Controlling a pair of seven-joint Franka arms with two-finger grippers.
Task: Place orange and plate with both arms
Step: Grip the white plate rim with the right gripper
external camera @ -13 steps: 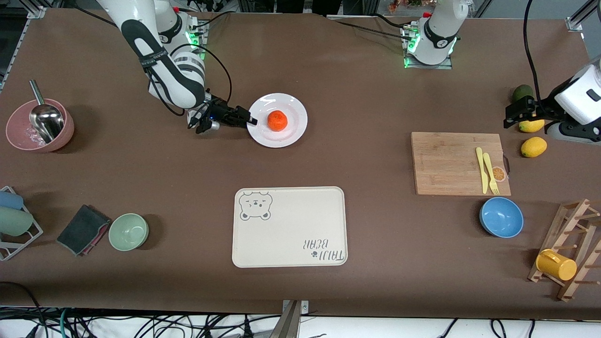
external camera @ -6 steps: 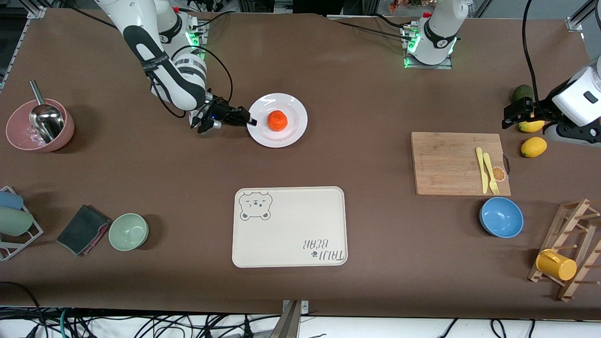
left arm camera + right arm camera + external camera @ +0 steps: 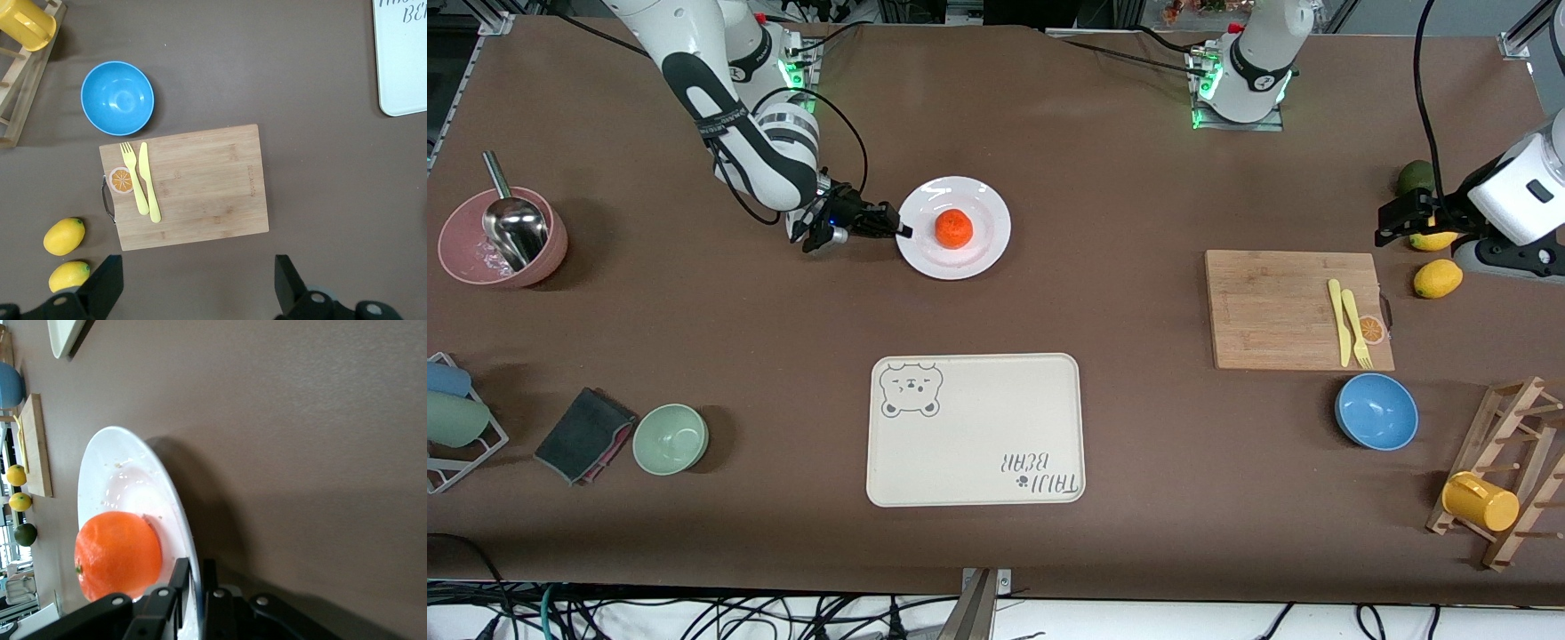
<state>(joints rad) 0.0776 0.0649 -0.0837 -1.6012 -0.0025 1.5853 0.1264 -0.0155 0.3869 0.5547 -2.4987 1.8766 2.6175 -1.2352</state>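
The right end effector (image 3: 904,231) sits low at the rim of the plate (image 3: 983,253), on the side toward the right arm's end of the tabletop (image 3: 1103,196). In the right wrist view its fingers (image 3: 180,577) stand slightly apart with the plate's thin edge between them, one finger above the rim and one below, but it does not grip the plate yet. The plate rests on the tabletop, farther from the front camera than the beige bear tray (image 3: 975,430). The orange (image 3: 953,228) lies on the plate, near its middle, apart from the fingers.

The left end effector (image 3: 1389,222) waits in the air at the left arm's end of the tabletop, over the spot beside two lemons (image 3: 1438,278) and a dark green fruit (image 3: 1415,176). Its fingers (image 3: 107,283) are spread wide in the left wrist view and hold nothing.

A wooden cutting board (image 3: 1280,307) with a yellow knife and fork (image 3: 1350,322) lies just beside the lemons, and a blue bowl (image 3: 1376,412) sits nearer to the front camera than the board.
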